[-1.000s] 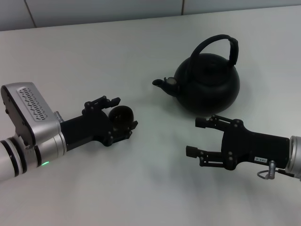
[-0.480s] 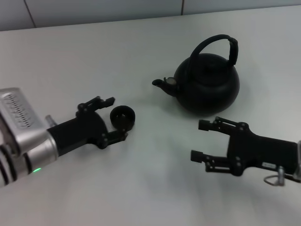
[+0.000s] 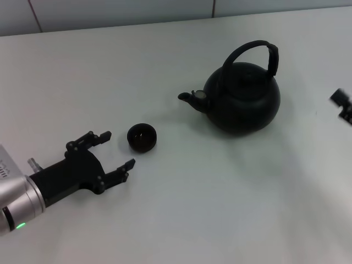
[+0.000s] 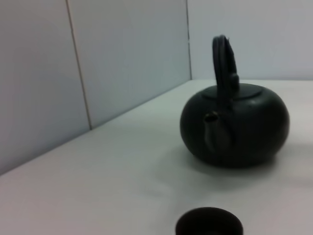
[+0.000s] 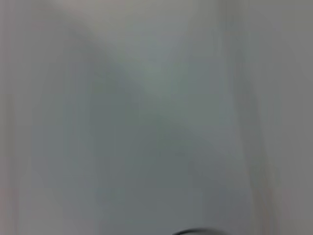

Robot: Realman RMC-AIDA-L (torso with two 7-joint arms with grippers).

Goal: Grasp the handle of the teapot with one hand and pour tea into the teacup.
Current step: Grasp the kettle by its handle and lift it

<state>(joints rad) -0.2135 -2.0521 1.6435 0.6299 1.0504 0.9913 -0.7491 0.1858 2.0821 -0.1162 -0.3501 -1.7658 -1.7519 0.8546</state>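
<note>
The matte-black teapot [image 3: 242, 99] stands on the table right of centre, its stubby spout pointing left toward the teacup. Its arched handle [image 3: 250, 50] stands upright over the top. The tiny black teacup [image 3: 142, 137] stands alone on the table left of the spout. My left gripper [image 3: 116, 148] is open and empty, just short of the cup on its near left side. Only a tip of my right gripper [image 3: 342, 104] shows at the right edge, well clear of the pot. The left wrist view shows the teapot [image 4: 234, 127], the handle [image 4: 222, 58] and the teacup [image 4: 209, 224].
The pale table [image 3: 192, 209] runs back to a tiled wall [image 3: 110, 11] along the far edge. The right wrist view is blurred and shows nothing I can name.
My left gripper has let go of the teacup and drawn back toward the near left; the cup now stands on the table. My right arm has swung away to the right edge.
</note>
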